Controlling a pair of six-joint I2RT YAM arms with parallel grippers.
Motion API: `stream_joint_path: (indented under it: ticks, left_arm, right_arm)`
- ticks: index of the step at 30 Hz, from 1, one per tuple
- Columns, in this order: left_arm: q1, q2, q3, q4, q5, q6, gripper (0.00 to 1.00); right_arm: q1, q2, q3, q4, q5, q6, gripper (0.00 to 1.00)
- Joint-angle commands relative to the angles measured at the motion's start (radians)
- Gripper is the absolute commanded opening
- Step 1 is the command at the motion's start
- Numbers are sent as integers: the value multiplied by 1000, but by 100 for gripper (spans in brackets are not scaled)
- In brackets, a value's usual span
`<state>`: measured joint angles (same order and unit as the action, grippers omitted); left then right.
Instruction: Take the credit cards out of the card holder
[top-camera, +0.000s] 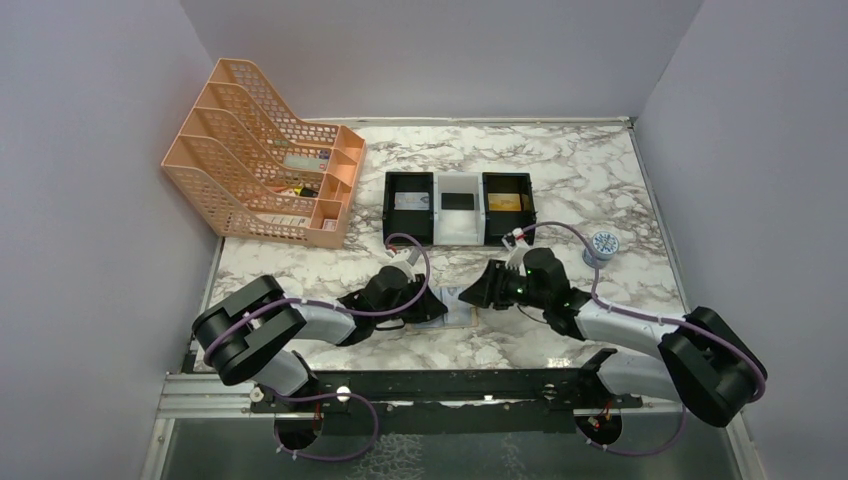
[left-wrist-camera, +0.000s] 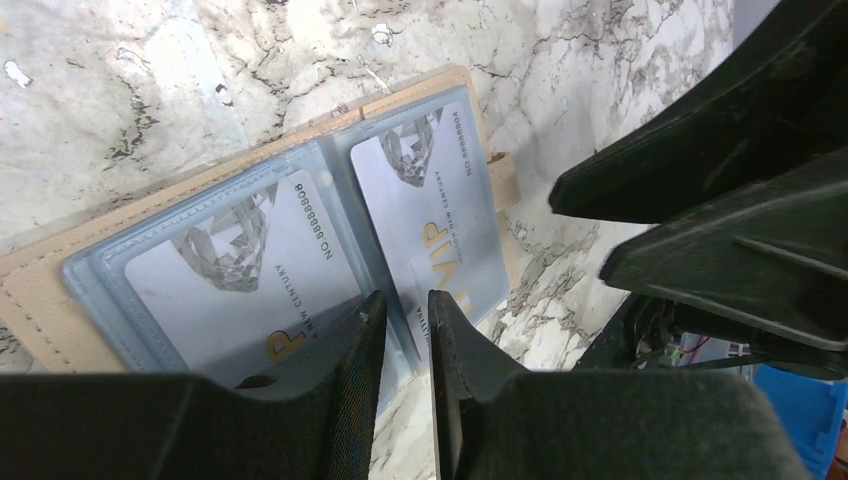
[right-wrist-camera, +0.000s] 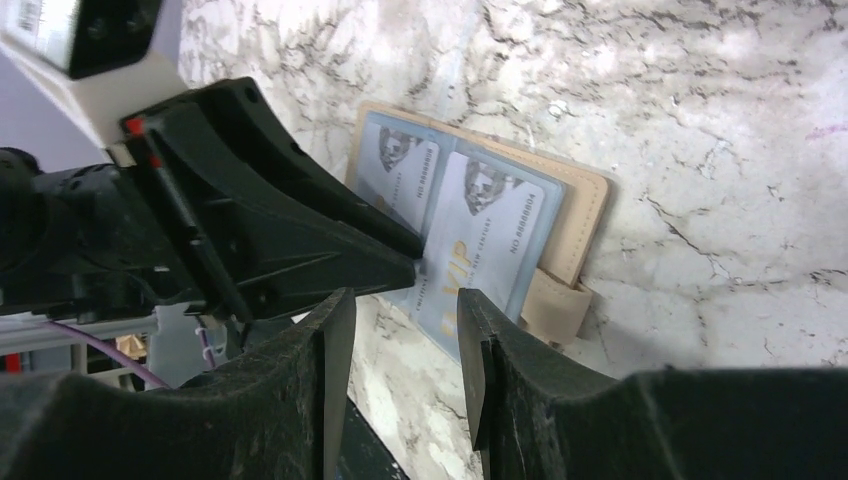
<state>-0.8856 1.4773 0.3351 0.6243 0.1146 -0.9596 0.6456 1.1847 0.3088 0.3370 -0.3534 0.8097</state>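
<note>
In the left wrist view, the left gripper (left-wrist-camera: 405, 305) fills the bottom of the frame. Its fingers stand only a narrow slit apart, at the lower edge of the open card holder (left-wrist-camera: 35, 300), close to the fold. Whether they have pinched a card edge or sleeve plastic, I cannot tell. The holder lies flat and spread on the marble table (top-camera: 600, 170), in the lower middle of the top view between the two arms, with its tan strap (left-wrist-camera: 500, 180) pointing right. Both cards sit in clear sleeves: the left card (left-wrist-camera: 235, 290) and the right card (left-wrist-camera: 425, 210), silvery with gold lettering. The right gripper (right-wrist-camera: 405, 300) hovers just beside the holder's strap side, its fingers moderately parted and holding nothing. Neither card looks freed, so the step in hand is probably the first extraction. The next move likely calls for a firm pinch on a bare card edge alone, then a pull along the sleeve's opening while the other arm pins the holder down. Farther up the top view is a row of three trays (top-camera: 388, 210), each apparently holding a card. A small round object (top-camera: 603, 243) lies at right, and an orange file organiser (top-camera: 250, 150) stands at upper left.
</note>
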Motion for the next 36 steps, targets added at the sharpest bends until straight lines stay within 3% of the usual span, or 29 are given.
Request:
stream_joint_path:
  ticks: [1, 7, 13, 21, 36]
  left_arm:
    - [-3, 11, -1, 50, -18, -11, 25]
    - [-3, 38, 12, 62, -4, -9, 25]
    - [-3, 57, 16, 77, -3, -14, 25]
    - [-3, 56, 7, 89, 9, -11, 24]
    - [-3, 1, -25, 126, -11, -43, 17]
  right_arm:
    - [-4, 60, 21, 25, -24, -11, 43]
    - [-5, 114, 13, 99, -48, -10, 43]
    - [-5, 143, 36, 37, -4, -32, 43]
    - [-4, 216, 22, 74, -2, -20, 42]
    - [-5, 181, -8, 76, 29, 21, 42]
